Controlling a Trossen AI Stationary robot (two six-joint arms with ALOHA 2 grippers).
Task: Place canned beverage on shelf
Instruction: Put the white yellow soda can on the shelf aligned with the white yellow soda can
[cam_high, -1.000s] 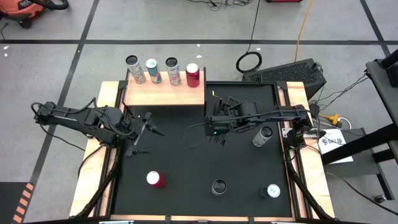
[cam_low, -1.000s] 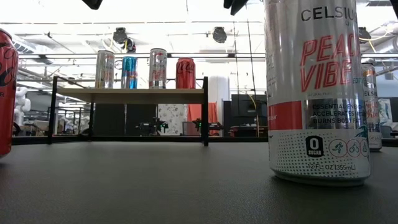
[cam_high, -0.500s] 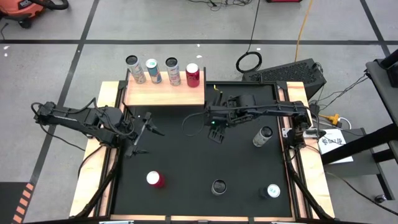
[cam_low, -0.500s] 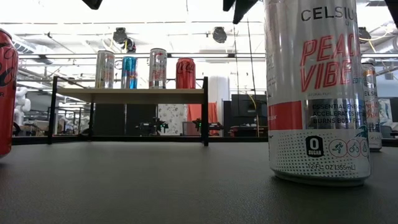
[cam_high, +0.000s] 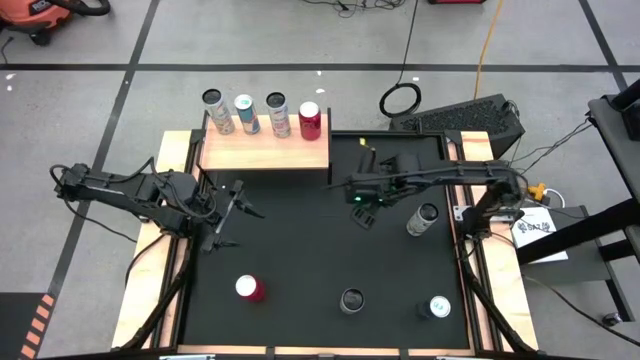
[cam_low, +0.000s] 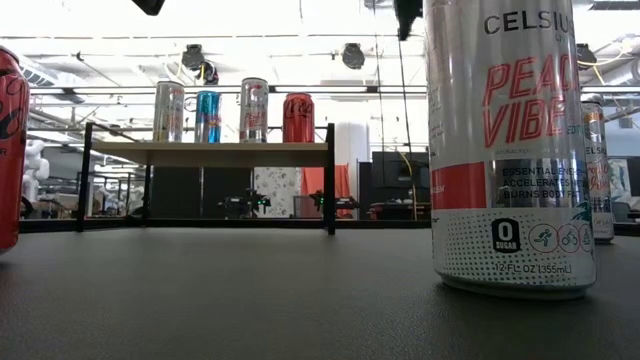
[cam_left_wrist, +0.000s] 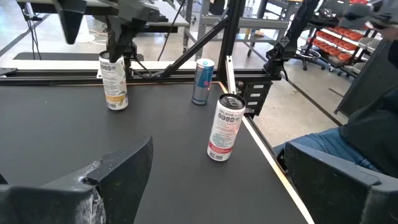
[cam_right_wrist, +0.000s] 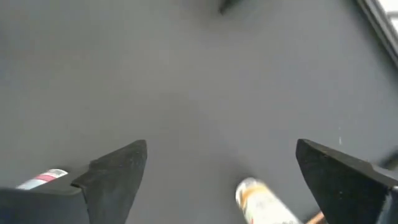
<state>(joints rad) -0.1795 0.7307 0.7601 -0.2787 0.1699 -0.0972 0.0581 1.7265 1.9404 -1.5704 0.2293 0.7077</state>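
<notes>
The shelf (cam_high: 265, 150), a pale wood board on black legs (cam_low: 205, 152), bears several cans standing on their bases along its far edge, among them a red can (cam_high: 310, 120) at the right end. More cans stand on the black table: a silver one (cam_high: 423, 218), a red one (cam_high: 248, 288), a dark-topped one (cam_high: 351, 300) and a blue-white one (cam_high: 438, 307). My right gripper (cam_high: 362, 208) hovers open above the table's middle, pointing steeply down, left of the silver can (cam_right_wrist: 258, 202). My left gripper (cam_high: 225, 215) waits open at the table's left, near the shelf's front.
In the low view a tall Celsius can (cam_low: 510, 150) stands close in front and a red can (cam_low: 8, 150) sits at the left edge. Wooden strips (cam_high: 160, 250) border the table. A person's leg (cam_left_wrist: 348, 149) shows beyond the table's edge.
My right gripper has gone toward the table's right edge, nearer the silver can, has sunk a little and has rolled about its own axis. No can has moved.
</notes>
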